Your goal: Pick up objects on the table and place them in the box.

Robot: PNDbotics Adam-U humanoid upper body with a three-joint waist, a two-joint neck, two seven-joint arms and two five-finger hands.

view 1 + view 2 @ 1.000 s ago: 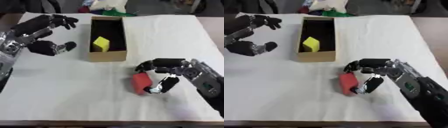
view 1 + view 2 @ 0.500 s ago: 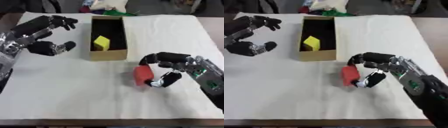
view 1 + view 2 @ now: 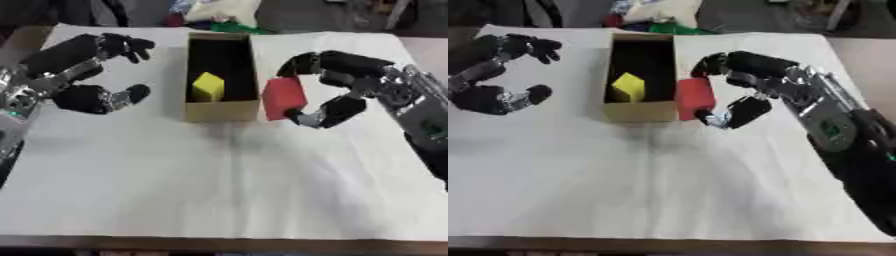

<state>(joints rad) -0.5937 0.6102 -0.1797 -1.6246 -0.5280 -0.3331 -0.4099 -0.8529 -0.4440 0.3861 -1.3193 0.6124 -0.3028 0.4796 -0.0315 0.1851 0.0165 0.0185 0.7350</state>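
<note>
My right hand [image 3: 339, 82] holds a red block [image 3: 283, 97] pinched between curled fingers and thumb, lifted off the table just right of the cardboard box [image 3: 221, 111]. The box is long, open at the top, and has a yellow block [image 3: 208, 86] lying inside near its front end. My left hand [image 3: 83, 75] hovers to the left of the box, fingers spread and relaxed, holding nothing.
A white cloth [image 3: 227, 190] covers the table, with wide bare room in front of the box. A heap of coloured things [image 3: 214, 15] lies past the box at the far edge. The table's front edge [image 3: 219, 245] runs along the bottom.
My right hand has lifted the red block off the table and carried it up and forward, from the near right to the box's right wall. The left hand has barely moved.
</note>
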